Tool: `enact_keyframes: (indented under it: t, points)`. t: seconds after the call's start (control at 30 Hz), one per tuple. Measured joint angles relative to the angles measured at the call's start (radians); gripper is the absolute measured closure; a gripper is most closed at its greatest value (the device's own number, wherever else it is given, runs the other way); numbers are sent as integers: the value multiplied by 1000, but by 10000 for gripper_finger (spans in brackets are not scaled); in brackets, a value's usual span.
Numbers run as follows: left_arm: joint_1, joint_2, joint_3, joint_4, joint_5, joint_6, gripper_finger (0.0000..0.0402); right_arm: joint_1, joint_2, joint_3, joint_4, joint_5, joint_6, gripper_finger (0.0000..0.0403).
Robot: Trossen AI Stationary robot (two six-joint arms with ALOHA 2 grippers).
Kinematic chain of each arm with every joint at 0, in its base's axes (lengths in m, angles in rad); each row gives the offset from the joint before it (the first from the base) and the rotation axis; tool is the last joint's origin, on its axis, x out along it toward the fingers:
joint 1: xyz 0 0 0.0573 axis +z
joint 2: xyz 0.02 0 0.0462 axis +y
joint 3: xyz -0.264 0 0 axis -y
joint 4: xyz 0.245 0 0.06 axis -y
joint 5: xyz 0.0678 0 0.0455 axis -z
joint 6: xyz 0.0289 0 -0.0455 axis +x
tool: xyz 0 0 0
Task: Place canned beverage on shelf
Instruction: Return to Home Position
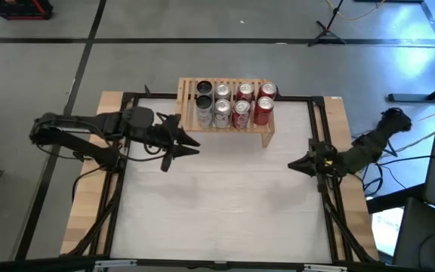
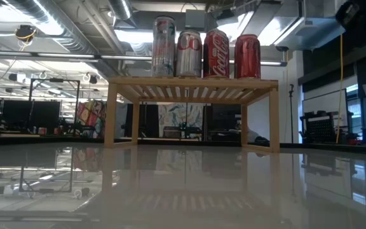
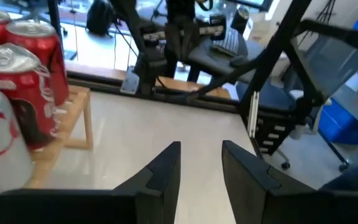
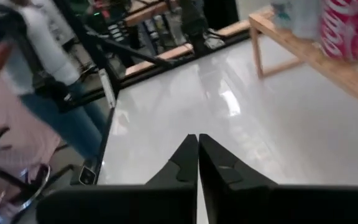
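The light-wood shelf [image 1: 266,128] stands at the table's far edge on its two side legs. On its slatted top stand several cans: silver ones [image 1: 221,113] on the left and red ones [image 1: 263,111] on the right; they also show in the low view [image 2: 216,53]. My left gripper [image 1: 192,146] is open and empty, just near-left of the shelf, above the table; red cans [image 3: 23,93] show beside it in its wrist view. My right gripper [image 1: 291,165] is shut and empty at the table's right side, near-right of the shelf.
A black frame [image 1: 312,121] runs along the table's edges. The white tabletop [image 1: 217,204] stretches bare between the arms and the near edge. A person [image 4: 36,56] stands beyond the table in the right wrist view.
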Motion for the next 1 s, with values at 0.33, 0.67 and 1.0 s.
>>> enact_keyframes:
  t: [0.33, 0.67, 1.0]
  points:
    - [-47, -38, -15, 15, -31, 108, 296, -330, 24, -110, 186, -396, -269, 402]
    - [-90, -56, -15, 13, -179, 61, 297, -604, -78, -237, 272, -646, -376, 403]
    - [-90, -62, -92, 53, -196, 74, 298, -677, -95, -231, 305, -525, -271, 403]
